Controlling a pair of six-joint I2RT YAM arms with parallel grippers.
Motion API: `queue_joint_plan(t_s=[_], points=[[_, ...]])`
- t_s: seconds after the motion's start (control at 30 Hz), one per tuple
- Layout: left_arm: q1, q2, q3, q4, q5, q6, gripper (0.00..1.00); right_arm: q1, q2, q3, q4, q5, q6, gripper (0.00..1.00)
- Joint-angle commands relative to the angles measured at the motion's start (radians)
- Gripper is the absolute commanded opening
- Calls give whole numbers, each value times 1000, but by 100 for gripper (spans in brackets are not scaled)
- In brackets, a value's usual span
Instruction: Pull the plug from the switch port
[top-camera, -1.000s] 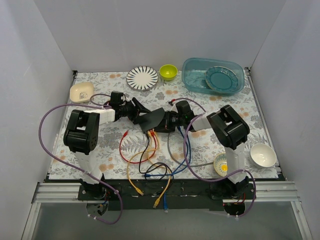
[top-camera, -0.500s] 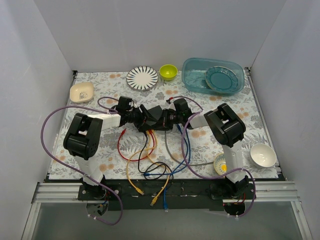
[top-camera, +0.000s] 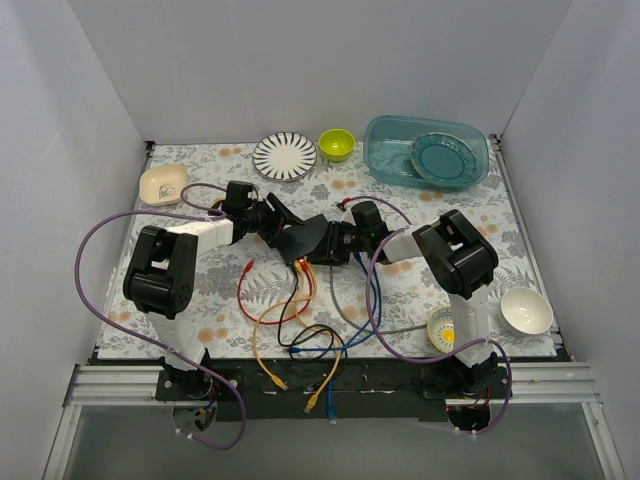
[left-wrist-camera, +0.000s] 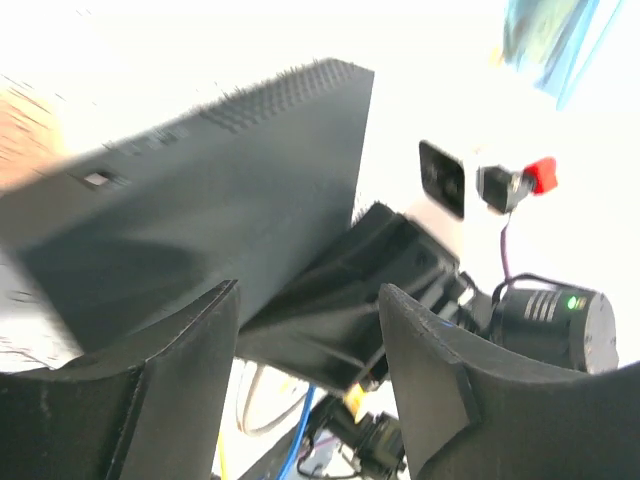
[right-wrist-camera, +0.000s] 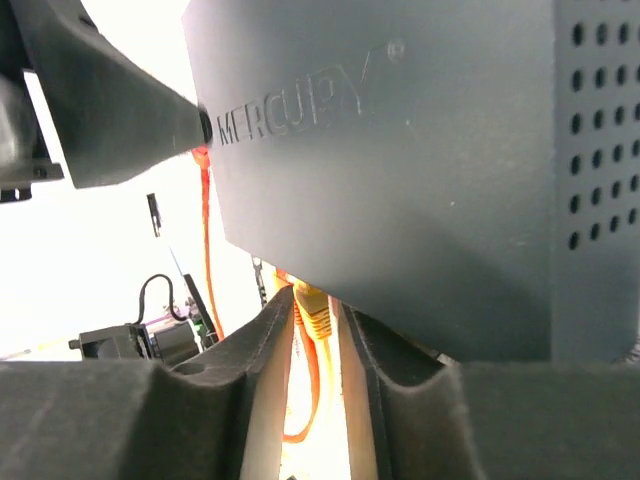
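Observation:
The switch (top-camera: 308, 238) is a flat black box, tilted up off the table mid-table. It fills the top of the right wrist view (right-wrist-camera: 400, 150) and the upper left of the left wrist view (left-wrist-camera: 200, 200). Several coloured cables hang from its near edge. My right gripper (top-camera: 336, 243) is under that edge, its jaws (right-wrist-camera: 318, 295) nearly closed on a yellow plug (right-wrist-camera: 316, 312) seated in a port. My left gripper (top-camera: 282, 224) is open at the switch's left end (left-wrist-camera: 308, 290). One of its fingers (right-wrist-camera: 110, 100) touches the switch's face.
Red, orange, yellow, black, blue and grey cables (top-camera: 300, 325) loop toward the near edge. A striped plate (top-camera: 285, 155), green bowl (top-camera: 337, 144) and blue tub (top-camera: 392, 160) stand at the back. A cream dish (top-camera: 163, 183) is at the left; two bowls (top-camera: 526, 310) (top-camera: 441, 327) are at the right.
My left gripper pushed right against the switch half a second ago and has drawn back left. The switch is tilted as it was one second ago. My right gripper has barely moved.

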Motion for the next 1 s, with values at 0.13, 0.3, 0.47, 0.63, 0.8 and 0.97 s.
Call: queue_joint_plan(t_s=[0.13, 0.3, 0.47, 0.63, 0.8, 0.97], points=[[21, 34, 28, -48, -43, 22, 56, 6, 26, -61, -97, 40, 36, 37], [21, 34, -26, -16, -36, 16, 56, 8, 40, -35, -88, 41, 73, 36], [21, 35, -35, -15, -35, 30, 56, 14, 64, 37, -120, 49, 92, 34], [21, 42, -26, -15, -26, 36, 56, 28, 81, 82, -153, 60, 92, 34], [21, 40, -34, -11, -20, 39, 56, 28, 75, 39, -44, 83, 176, 35], [19, 19, -50, -4, -18, 39, 56, 33, 69, -9, 37, 120, 277, 36]])
